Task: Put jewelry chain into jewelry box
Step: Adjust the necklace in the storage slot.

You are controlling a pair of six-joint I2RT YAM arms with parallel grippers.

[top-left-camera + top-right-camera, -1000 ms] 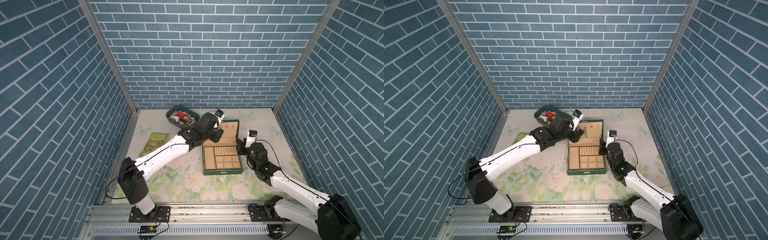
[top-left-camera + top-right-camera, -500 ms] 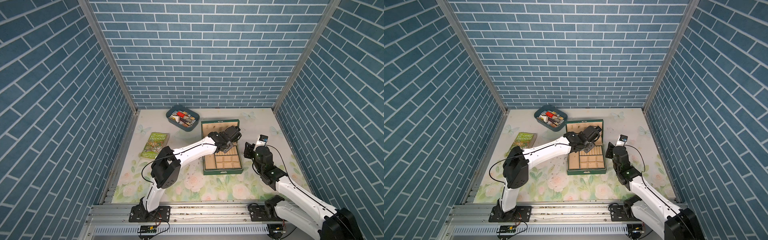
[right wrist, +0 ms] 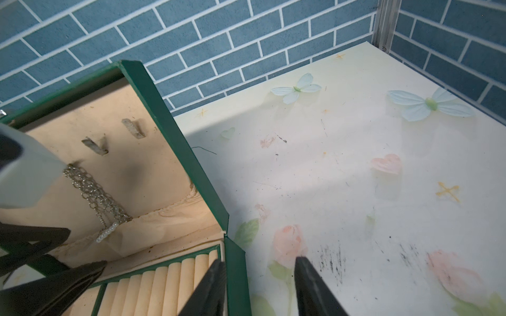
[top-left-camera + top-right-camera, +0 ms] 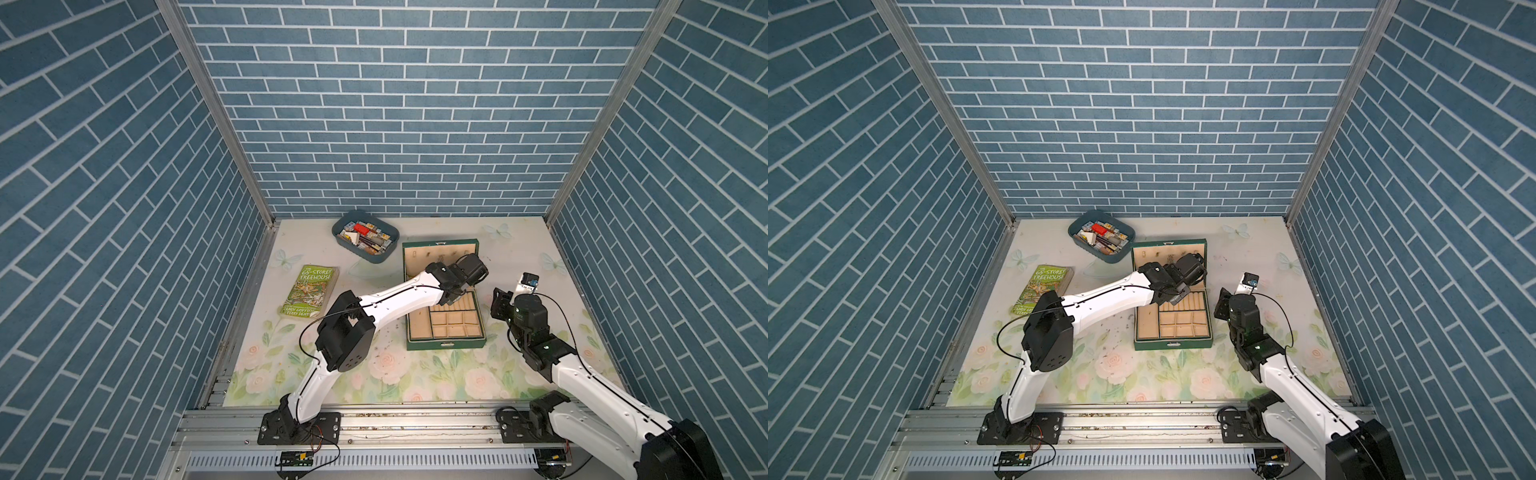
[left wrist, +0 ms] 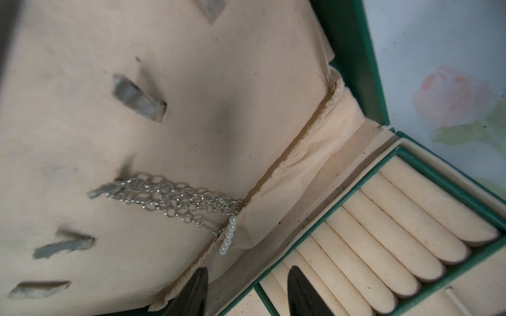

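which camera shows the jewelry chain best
The left wrist view: the jewelry chain fills mid-frame, hanging from a hook on the lid lining of the jewelry box. The right wrist view shows it smaller, partly hidden. In both top views it is too small to tell.

**Lid and ring rolls crowd the left gripper; open mat around the right**

The left gripper (image 5: 247, 294) sits with parted jaws over the jewelry box (image 4: 446, 344). Ahead of its tips rises the raised lid (image 5: 191, 82), with hooks (image 5: 138, 99) and the hanging jewelry chain (image 5: 175, 198) in the path. Beside the tips, the ring rolls (image 5: 397, 240) fill the tray. The left arm (image 4: 399, 299) spans the box's side.

The right gripper (image 3: 258, 287), jaws apart, is held off the box's right side. Ahead and outward lies bare floral mat (image 3: 356, 177) up to the brick wall (image 3: 246, 41).
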